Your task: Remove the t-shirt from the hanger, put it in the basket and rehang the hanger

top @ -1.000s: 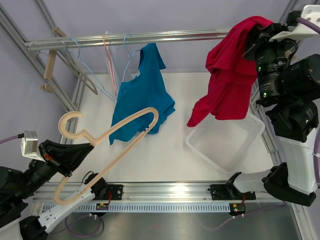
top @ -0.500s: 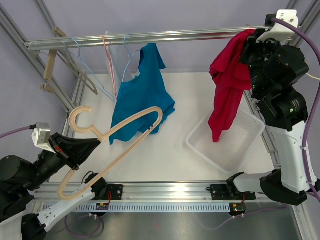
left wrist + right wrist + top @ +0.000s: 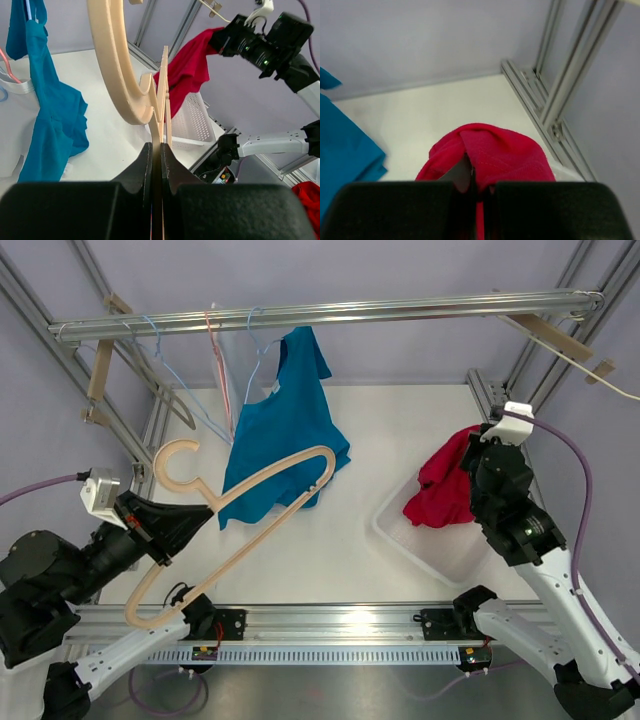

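Step in hand: drop-off. I am holding the red t-shirt [image 3: 440, 495] bunched over the far corner of the white bin [image 3: 430, 552], and it is hanging free of the wooden hanger [image 3: 115, 65]. My right gripper [image 3: 472, 175] is pinching a fold of the shirt. My left gripper [image 3: 156, 150] is clamping the bare hanger, well apart. Next move, as I judge it: lowering slightly and parting the right fingers so the cloth falls inside the rim, not across it.

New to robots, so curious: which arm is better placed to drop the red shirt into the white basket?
Right: the right gripper is shut on the red shirt at the white basket; the left gripper holds the wooden hanger.
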